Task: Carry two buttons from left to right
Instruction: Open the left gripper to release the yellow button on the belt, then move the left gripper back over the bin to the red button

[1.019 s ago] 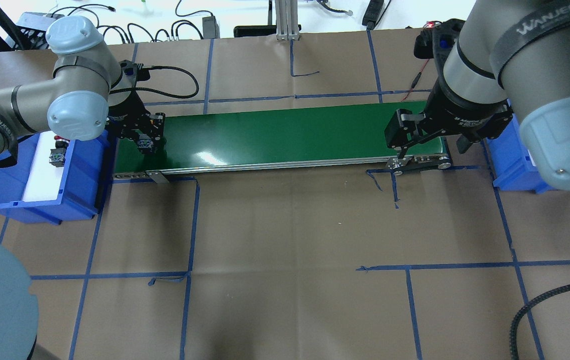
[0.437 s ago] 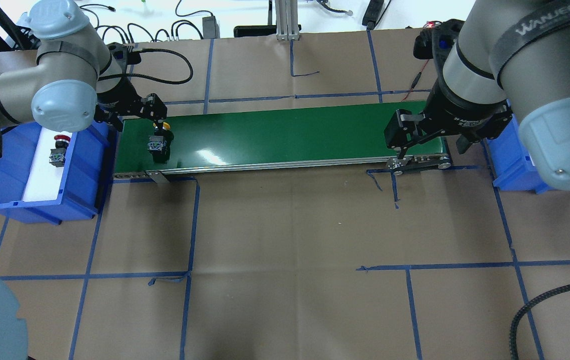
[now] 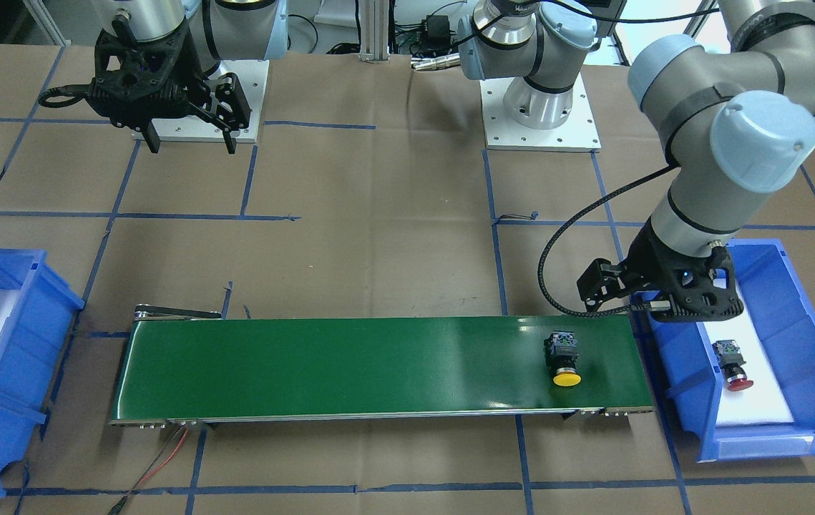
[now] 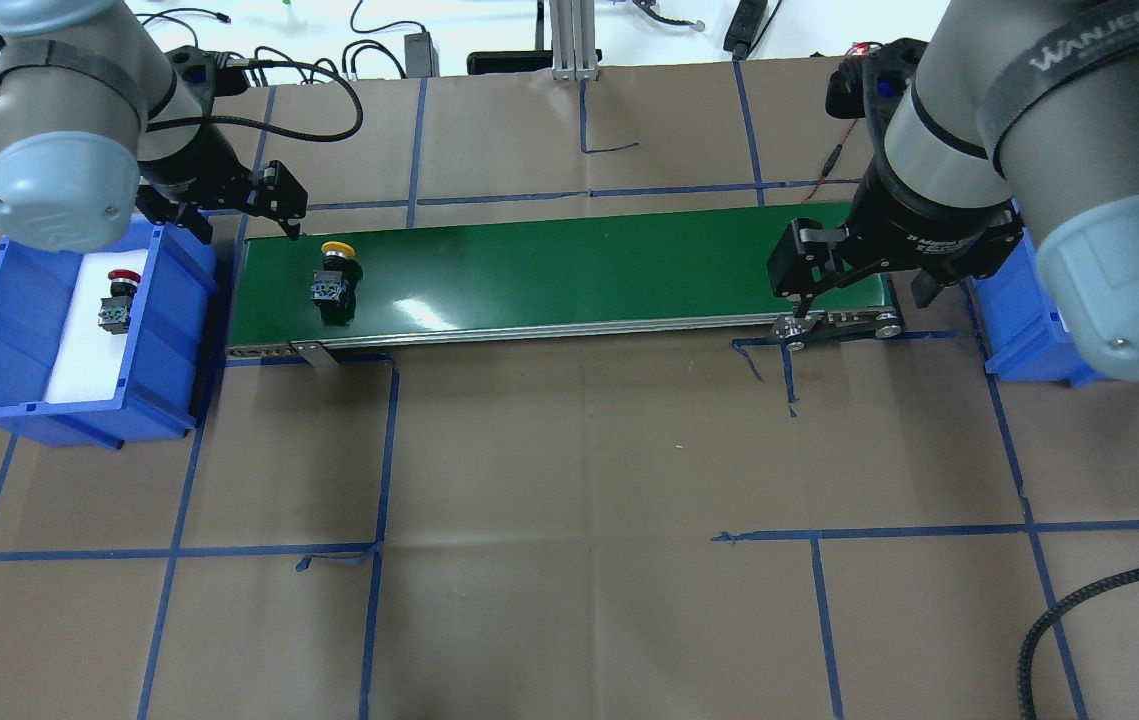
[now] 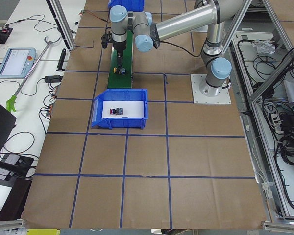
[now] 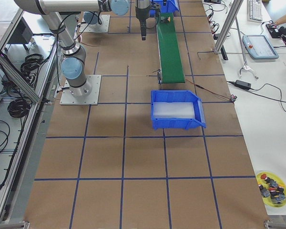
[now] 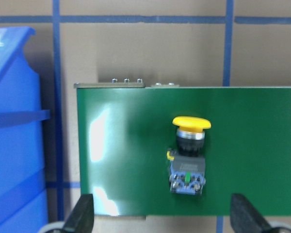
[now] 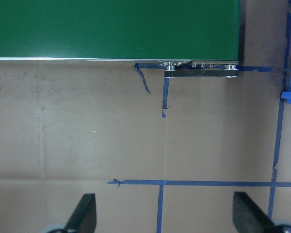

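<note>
The bench is covered in brown paper with a grid of blue tape lines, and a long green conveyor belt lies across its far half. A blue bin lined with a white pad stands just off the belt's left end, and a second blue bin stands off the right end, largely hidden under the right arm in the overhead view. The left gripper hangs above the belt near its left end, over the yellow button. Its fingers are spread wide and hold nothing, well clear of the button below them. The right gripper hovers over the paper in front of the belt's right end, its fingers likewise wide apart and empty, with only paper under them. The yellow button lies on its side on the belt near the left end, cap pointing toward the far edge, touching neither gripper. The red button lies on the white pad inside the left bin.
</note>
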### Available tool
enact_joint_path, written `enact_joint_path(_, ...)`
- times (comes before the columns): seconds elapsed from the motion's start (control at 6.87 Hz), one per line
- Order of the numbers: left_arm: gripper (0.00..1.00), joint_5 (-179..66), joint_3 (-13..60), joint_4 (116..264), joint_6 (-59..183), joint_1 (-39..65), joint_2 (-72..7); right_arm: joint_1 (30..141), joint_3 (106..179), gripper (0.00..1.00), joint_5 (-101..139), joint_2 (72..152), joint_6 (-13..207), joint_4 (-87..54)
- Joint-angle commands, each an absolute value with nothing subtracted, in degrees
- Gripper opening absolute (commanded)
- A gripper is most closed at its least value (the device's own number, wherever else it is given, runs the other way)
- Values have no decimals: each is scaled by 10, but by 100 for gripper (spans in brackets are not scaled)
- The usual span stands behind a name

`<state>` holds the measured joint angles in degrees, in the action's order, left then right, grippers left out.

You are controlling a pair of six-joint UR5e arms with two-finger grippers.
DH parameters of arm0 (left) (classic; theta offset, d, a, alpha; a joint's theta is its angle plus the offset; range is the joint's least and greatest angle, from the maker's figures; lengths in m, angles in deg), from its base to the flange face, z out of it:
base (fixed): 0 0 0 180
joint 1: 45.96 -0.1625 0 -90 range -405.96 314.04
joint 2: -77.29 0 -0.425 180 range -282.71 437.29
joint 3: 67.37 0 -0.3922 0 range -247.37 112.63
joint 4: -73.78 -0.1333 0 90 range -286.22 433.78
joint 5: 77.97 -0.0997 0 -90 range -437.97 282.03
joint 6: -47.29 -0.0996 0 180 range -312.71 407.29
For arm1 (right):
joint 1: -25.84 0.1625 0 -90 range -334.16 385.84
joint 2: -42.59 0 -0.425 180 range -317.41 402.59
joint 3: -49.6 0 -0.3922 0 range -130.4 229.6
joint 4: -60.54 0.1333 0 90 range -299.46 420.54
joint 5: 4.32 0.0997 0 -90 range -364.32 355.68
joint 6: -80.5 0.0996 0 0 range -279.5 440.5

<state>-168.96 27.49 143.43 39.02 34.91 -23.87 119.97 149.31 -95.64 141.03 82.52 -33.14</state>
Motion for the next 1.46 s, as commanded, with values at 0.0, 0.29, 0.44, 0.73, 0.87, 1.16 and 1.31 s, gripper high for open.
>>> enact_joint_path(0.0,100,-1690,262,1470,382,336,-213,1200,1493,100,-956,1410,825,-331)
enact_joint_path(0.29,100,-1687,259,1469,320,277,-220,1200,1493,100,-956,1410,825,-332)
enact_joint_path(0.44,100,-1687,260,1469,264,236,-225,1200,1493,100,-956,1410,825,-332)
enact_joint_path(0.73,100,-1685,260,1463,164,166,-235,1200,1493,100,-956,1410,825,-332)
enact_joint_path(0.87,100,-1681,258,1459,126,137,-251,1200,1493,100,-956,1410,825,-332)
enact_joint_path(1.16,100,-1679,254,1429,117,120,-287,1200,1493,100,-956,1410,825,-332)
enact_joint_path(1.31,100,-1675,264,1381,108,120,-309,1200,1493,100,-956,1410,825,-332)
